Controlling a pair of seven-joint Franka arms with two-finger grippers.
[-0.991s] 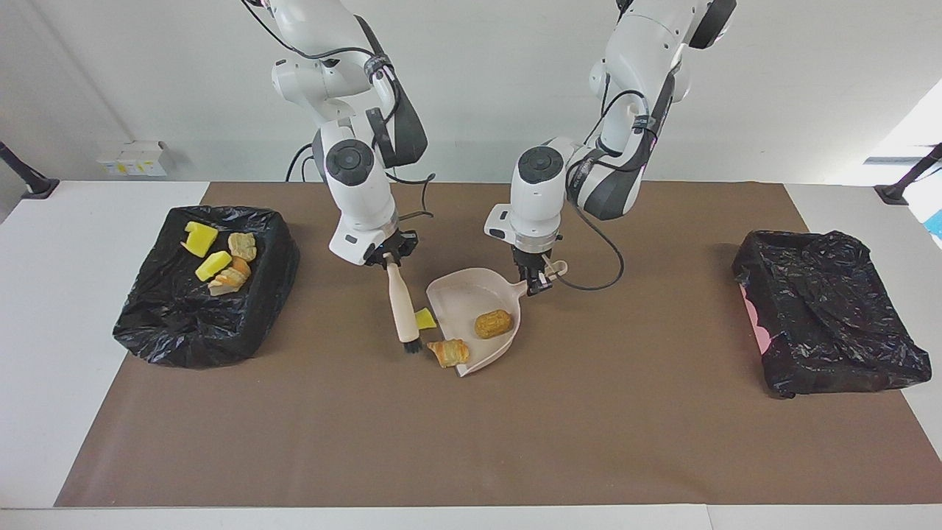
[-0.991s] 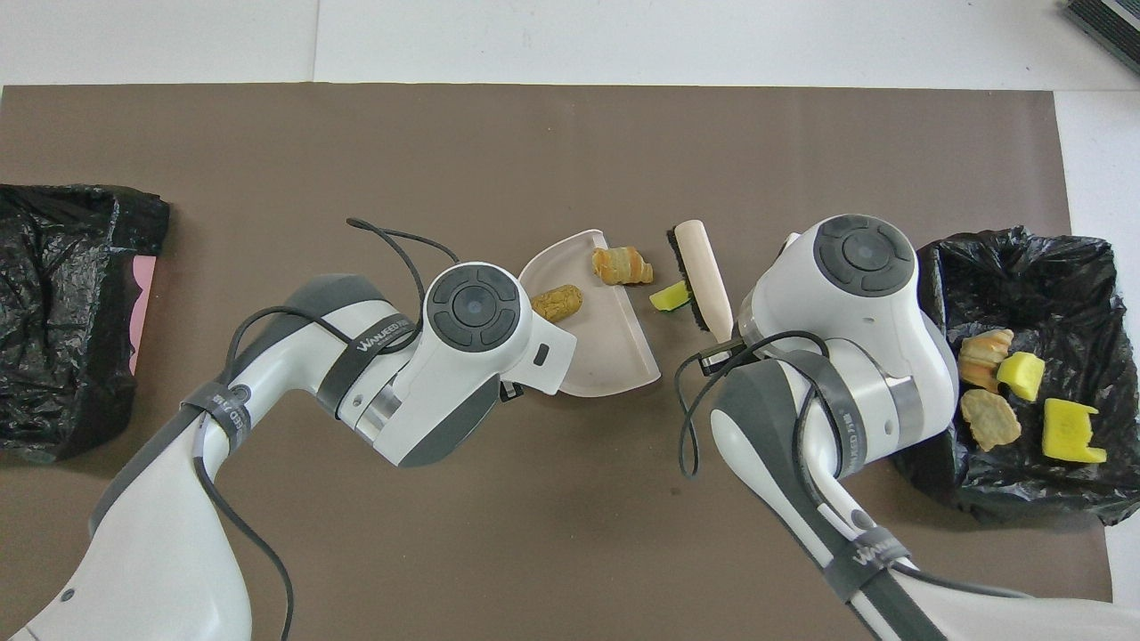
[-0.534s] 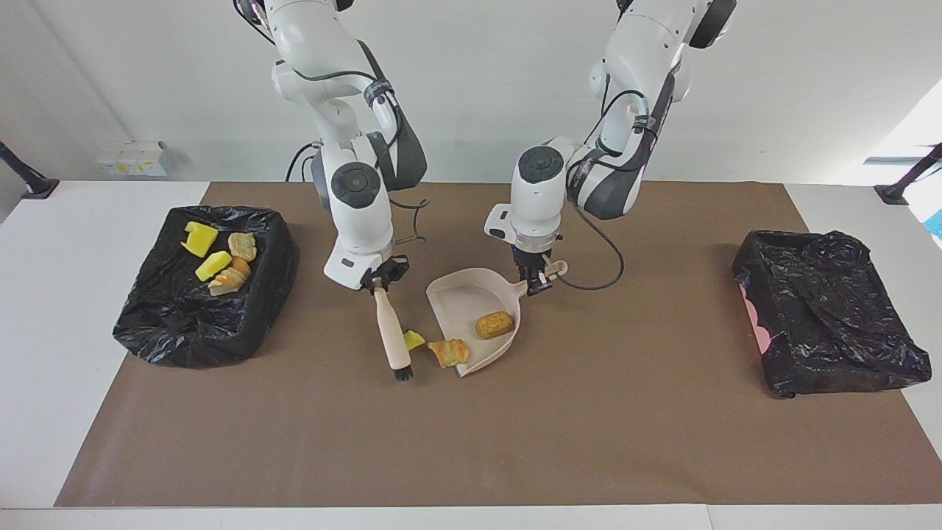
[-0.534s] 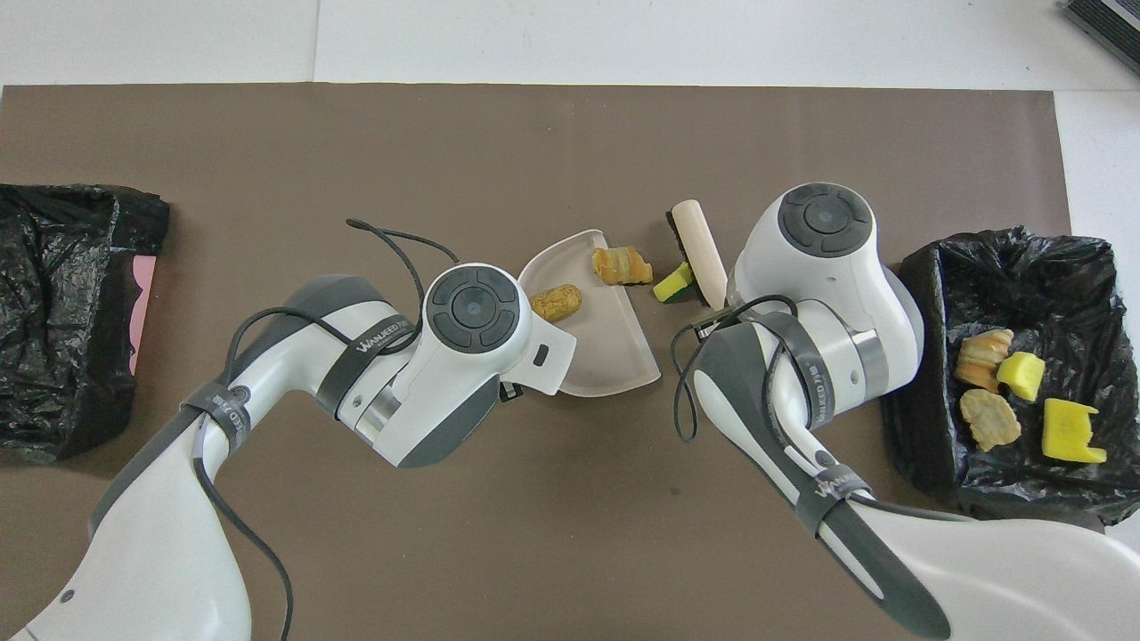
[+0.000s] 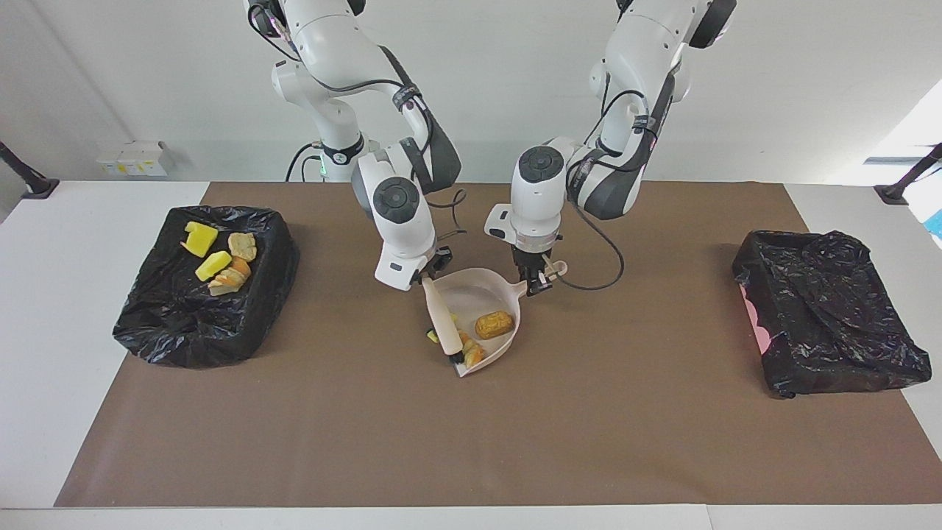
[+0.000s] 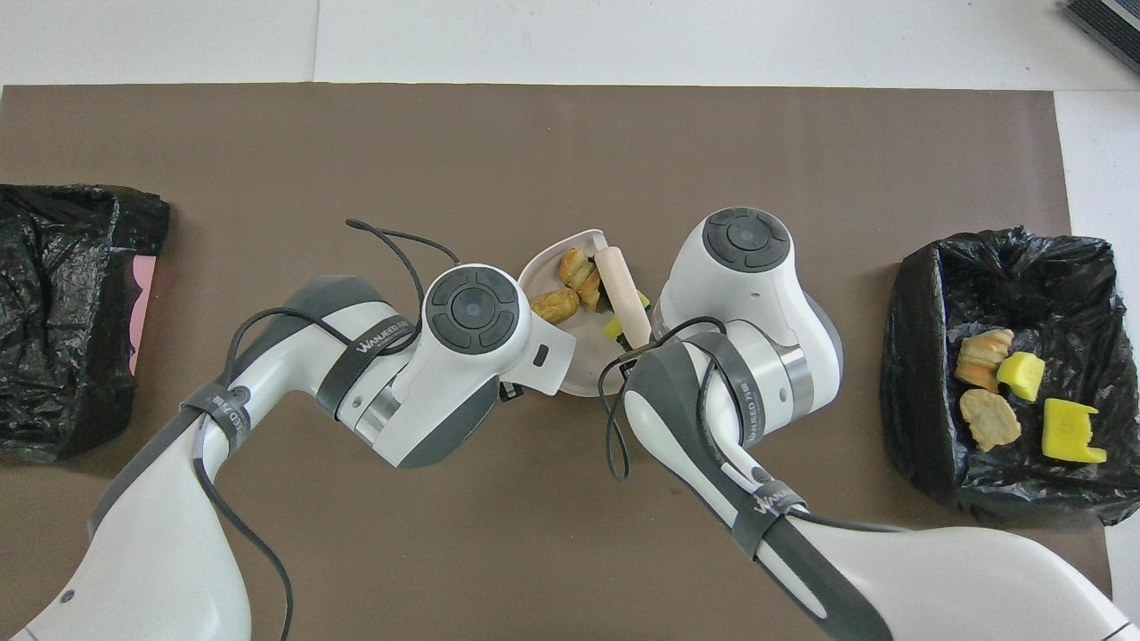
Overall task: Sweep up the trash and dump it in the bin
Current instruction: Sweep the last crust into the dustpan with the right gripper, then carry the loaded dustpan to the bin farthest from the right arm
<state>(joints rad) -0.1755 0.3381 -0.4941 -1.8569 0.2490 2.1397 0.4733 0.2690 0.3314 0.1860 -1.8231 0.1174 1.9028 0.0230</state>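
Trash here is seven small scraps: four (two yellow sponge chunks (image 5: 200,238), two tan pastry pieces (image 5: 241,246)) already lie in the black-bagged bin (image 5: 184,331) at the right arm's end of the desk (image 5: 589,442); three sit at the beige plastic dustpan (image 5: 471,298) mid-desk. We read the round tan pastry (image 5: 493,324) as well inside the pan, the flaky orange croissant piece (image 5: 473,353) just inside its open lip, and the green-backed yellow sponge bit (image 6: 613,327) right at the edge, mostly hidden by the brush. Right pincer (image 5: 425,276) is clamped on the handle of the beige black-bristled brush (image 5: 444,326), bristles down at the pan's mouth. Left pincer (image 5: 541,283) is closed on the dustpan's handle stub. We judge the scraps light, soft and compressible, prone to roll or bounce out; better pushed than pinched. We'd carry them by the pan handle, kept level or tipped back. A second black-bagged bin (image 5: 831,324) sits at the left arm's end.
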